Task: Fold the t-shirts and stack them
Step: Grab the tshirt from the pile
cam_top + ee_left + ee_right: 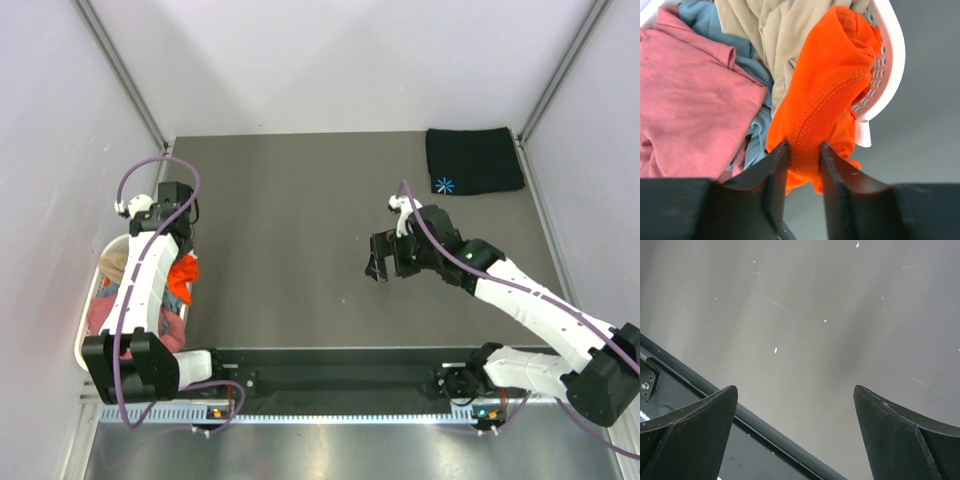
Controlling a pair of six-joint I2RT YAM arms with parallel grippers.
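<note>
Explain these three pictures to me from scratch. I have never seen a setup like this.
Two robot arms are bolted at a grey table. One picture looks down from above; the other two come from cameras on each wrist. A folded black t-shirt lies in the far right corner. At the left, a white basket holds crumpled shirts. The left gripper pinches the orange t-shirt there. The right gripper is open, above bare table, holding nothing.
</note>
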